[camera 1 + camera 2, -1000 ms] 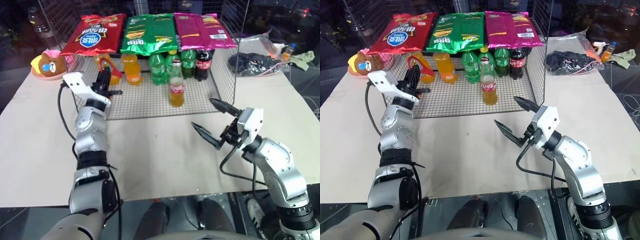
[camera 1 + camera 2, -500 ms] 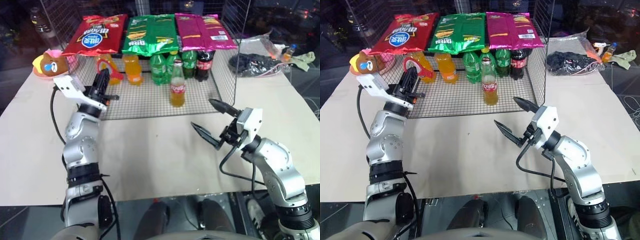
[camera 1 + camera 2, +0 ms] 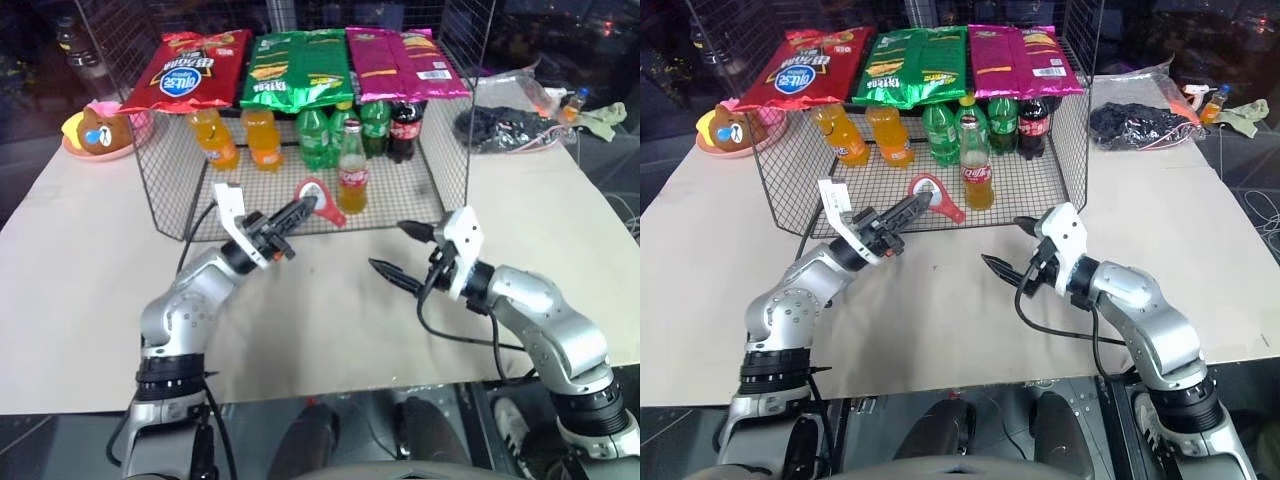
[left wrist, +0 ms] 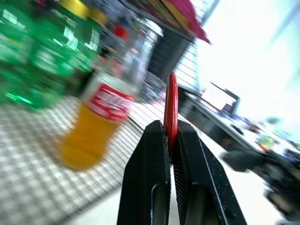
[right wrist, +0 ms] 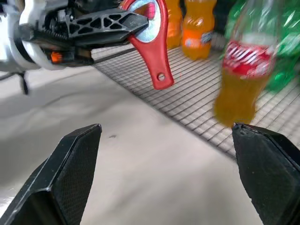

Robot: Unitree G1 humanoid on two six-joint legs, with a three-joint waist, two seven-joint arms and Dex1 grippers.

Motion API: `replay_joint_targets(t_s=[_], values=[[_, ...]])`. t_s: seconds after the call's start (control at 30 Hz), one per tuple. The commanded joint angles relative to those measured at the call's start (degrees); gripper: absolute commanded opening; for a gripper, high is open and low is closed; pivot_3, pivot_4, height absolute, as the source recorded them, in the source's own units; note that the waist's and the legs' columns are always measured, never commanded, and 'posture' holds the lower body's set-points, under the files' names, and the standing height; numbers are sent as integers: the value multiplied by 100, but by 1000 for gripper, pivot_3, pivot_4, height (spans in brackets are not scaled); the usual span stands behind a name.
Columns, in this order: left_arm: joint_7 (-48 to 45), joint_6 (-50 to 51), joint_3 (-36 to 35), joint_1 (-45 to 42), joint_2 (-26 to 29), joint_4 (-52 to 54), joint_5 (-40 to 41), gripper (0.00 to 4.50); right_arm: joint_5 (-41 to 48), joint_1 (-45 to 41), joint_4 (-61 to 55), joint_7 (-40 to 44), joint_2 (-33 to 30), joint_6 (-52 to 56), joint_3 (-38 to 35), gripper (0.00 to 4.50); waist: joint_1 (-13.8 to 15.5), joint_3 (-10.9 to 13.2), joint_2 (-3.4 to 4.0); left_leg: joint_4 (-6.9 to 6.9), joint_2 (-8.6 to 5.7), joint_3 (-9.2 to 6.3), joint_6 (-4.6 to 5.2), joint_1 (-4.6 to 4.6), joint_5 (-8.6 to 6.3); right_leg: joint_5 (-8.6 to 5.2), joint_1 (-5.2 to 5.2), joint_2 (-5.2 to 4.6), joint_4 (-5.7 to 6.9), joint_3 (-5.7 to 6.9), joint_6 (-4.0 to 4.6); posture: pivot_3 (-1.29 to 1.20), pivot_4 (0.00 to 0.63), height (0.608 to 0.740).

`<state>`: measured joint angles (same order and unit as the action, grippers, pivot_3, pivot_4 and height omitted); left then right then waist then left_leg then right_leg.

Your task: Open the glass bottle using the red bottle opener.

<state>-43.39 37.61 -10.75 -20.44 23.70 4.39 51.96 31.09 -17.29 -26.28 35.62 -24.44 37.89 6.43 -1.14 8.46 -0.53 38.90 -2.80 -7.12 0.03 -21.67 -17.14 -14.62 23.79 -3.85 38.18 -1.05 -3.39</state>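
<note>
Left eye view has the left gripper point(image 3: 297, 211) clamped on the red bottle opener point(image 3: 320, 199), its black fingers pressed together over the loop-shaped head while the slim handle slants down and away toward the glass bottle point(image 3: 351, 172). That opener hangs in the air just beside the bottle's lower body, on the robot's left of it, and I cannot tell whether the handle tip touches the glass. The glass bottle stands upright near the front edge of the wire mesh basket point(image 3: 455, 150), cap on, its orange drink and red label facing forward. Behind it a row of orange bottles point(image 3: 262, 140), green bottles point(image 3: 313, 138) and a dark cola bottle point(image 3: 407, 130) lines the back, with chip bags point(image 3: 300, 68) laid across the top of the basket. To the right, the right gripper point(image 3: 405, 252) hovers over the bare tabletop point(image 3: 320, 320) with its fingers spread wide apart and nothing between them, pointing toward the opener and the bottle.
</note>
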Motion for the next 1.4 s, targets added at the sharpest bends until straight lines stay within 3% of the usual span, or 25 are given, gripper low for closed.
replay_joint_targets(t_s=[0.03, 0.27, 0.57, 0.67, 0.73, 0.93, 1.13, 1.17, 1.2, 1.4], values=[[-455, 633, 123, -18, 159, 380, 538, 100, 940, -259, -132, 273, -20, 826, -178, 4500, 4, 0, 0, 0, 0, 1, 1, -2, -1, 0, 0, -1, -2, 0, 0, 0, 150, 740], [-797, 1055, 299, 23, 130, 489, 740, 100, 2061, -422, 121, 263, 161, 1855, -381, 4500, 21, 0, 0, 3, -3, -1, 5, -3, -3, 0, -2, -6, -5, 2, 0, 0, 150, 740], [-956, 1073, 332, 199, 89, 565, 739, 100, 2595, -486, 149, 107, 303, 2277, -425, 4500, 18, 0, 0, 3, -2, 1, 5, -2, -3, 0, -1, -7, -4, 1, 0, 0, 150, 740], [-1033, 1074, 370, 260, 106, 562, 707, 0, 2612, -483, 126, 122, 263, 2305, -396, 3802, 18, 0, 0, 3, -3, 1, 5, -3, -3, 0, -1, -7, -5, 1, 0, 0, 150, 740], [-1040, 1069, 384, 287, 91, 573, 698, 0, 2614, -483, 117, 156, 204, 2315, -383, 3074, 23, 0, 0, 3, -3, 1, 6, -3, -3, 0, -1, -7, -5, 1, 0, 0, 150, 740], [-1053, 1042, 383, 328, 1, 517, 712, 0, 2695, -455, 68, 218, 21, 2417, -337, 102, 20, 0, 0, 3, -3, 2, 6, -3, -4, 0, -1, -7, -5, 1, 0, 0, 150, 740], [-980, 807, 384, 374, -133, 469, 544, 0, 2708, -421, 65, 223, -116, 2535, -309, 36, 23, 0, 1, 3, -2, 3, 6, -3, -4, 0, -1, -7, -6, 1, 0, 0, 150, 740], [-955, 759, 360, 379, -164, 460, 514, 713, 2730, -417, 77, 180, -110, 2556, -332, 0, 24, 0, 1, 3, -2, 2, 7, -3, -4, 0, -1, -7, -6, 1, 0, 0, 150, 740], [-927, 722, 322, 365, -195, 422, 492, 924, 2733, -413, 105, 137, -106, 2566, -364, 0, 26, 0, 0, 3, -2, 2, 7, -3, -4, 0, -1, -7, -6, 1, 0, 0, 150, 740], [-739, 376, 167, 235, -355, 161, 311, 3677, 2402, -185, 224, -206, -172, 2315, -633, 0, 35, 0, 1, 3, -2, 2, 7, -5, -4, 0, -1, -8, -7, 1, 0, 0, 150, 740]])
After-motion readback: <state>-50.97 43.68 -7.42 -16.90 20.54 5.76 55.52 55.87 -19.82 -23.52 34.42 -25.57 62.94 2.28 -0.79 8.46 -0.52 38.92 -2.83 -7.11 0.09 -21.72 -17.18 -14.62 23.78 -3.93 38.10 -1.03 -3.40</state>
